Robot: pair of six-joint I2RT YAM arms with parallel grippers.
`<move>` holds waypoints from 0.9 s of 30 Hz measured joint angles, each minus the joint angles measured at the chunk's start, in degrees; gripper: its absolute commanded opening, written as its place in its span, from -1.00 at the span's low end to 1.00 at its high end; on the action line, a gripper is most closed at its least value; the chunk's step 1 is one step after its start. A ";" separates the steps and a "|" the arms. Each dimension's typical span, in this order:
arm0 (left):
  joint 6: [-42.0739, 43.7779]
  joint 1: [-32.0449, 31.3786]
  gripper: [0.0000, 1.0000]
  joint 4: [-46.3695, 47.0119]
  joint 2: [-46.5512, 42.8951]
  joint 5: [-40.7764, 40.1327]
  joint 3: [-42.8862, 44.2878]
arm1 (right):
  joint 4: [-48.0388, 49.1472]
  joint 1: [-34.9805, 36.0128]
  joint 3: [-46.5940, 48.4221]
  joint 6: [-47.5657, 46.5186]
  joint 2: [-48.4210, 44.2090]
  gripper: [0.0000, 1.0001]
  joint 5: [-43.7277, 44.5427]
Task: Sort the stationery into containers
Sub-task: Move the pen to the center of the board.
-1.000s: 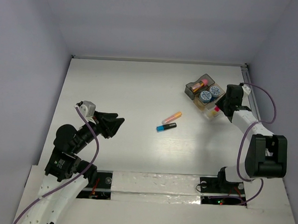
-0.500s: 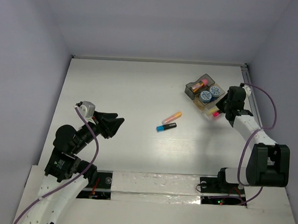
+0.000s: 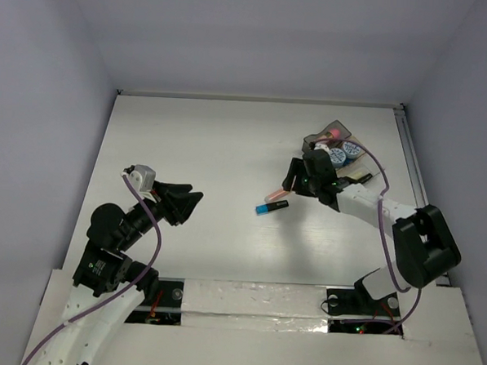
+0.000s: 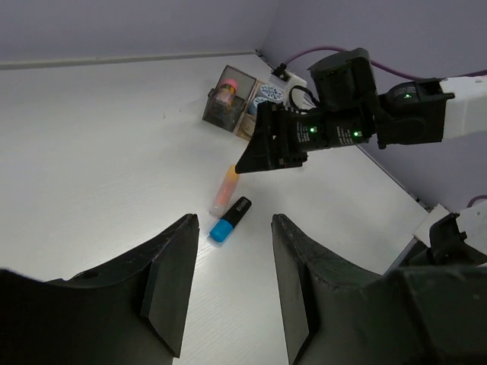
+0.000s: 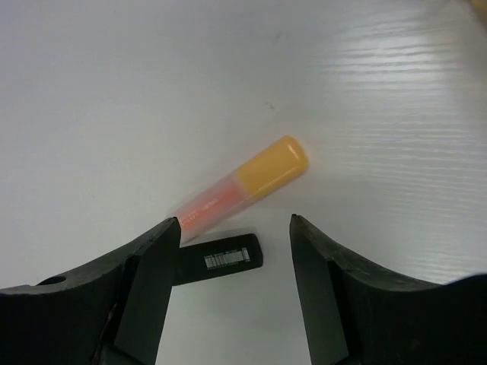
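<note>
An orange highlighter (image 3: pixel 279 189) and a blue-black highlighter (image 3: pixel 272 207) lie side by side on the white table near its middle. My right gripper (image 3: pixel 296 180) is open and empty just above them. In the right wrist view the orange highlighter (image 5: pixel 251 182) lies ahead of the open gripper (image 5: pixel 232 222) and the blue-black one's black body (image 5: pixel 221 258) pokes out by the left finger. The joined trays (image 3: pixel 342 126) stand at the back right, holding the pink-capped glue stick (image 3: pixel 331 137) and two blue-white rolls (image 3: pixel 336 155). My left gripper (image 3: pixel 190 204) is open and empty, far left of the highlighters.
The left wrist view shows both highlighters (image 4: pixel 230 219), the right gripper (image 4: pixel 262 152) over them and the trays (image 4: pixel 228 99) beyond. The right arm lies across the tray nearest it. White walls close the table's back and sides.
My right gripper has swung left from the trays to just above the two highlighters in the middle of the table. The left arm has not moved.
</note>
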 measured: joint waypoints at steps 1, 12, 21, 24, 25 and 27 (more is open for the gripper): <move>0.00 0.00 -0.19 0.00 0.00 -0.02 0.00 | -0.17 0.42 0.46 0.13 1.11 0.32 -0.20; 0.00 0.00 -0.20 0.00 0.00 -0.04 0.00 | -0.33 1.86 5.31 2.97 11.65 0.28 -1.79; 0.00 0.00 -0.19 0.00 -0.04 -0.04 0.00 | 0.22 3.54 12.72 4.15 19.37 0.26 -1.70; -0.02 0.00 -0.19 0.00 -0.15 -0.04 0.00 | 0.13 5.29 17.16 4.28 22.99 0.21 -0.46; 0.00 0.00 -0.19 -0.02 -0.26 -0.04 0.00 | 0.07 5.92 18.75 4.26 24.24 0.21 0.15; 0.00 0.00 -0.19 0.02 -0.42 -0.04 0.00 | -0.42 7.15 22.16 4.13 26.73 0.20 1.46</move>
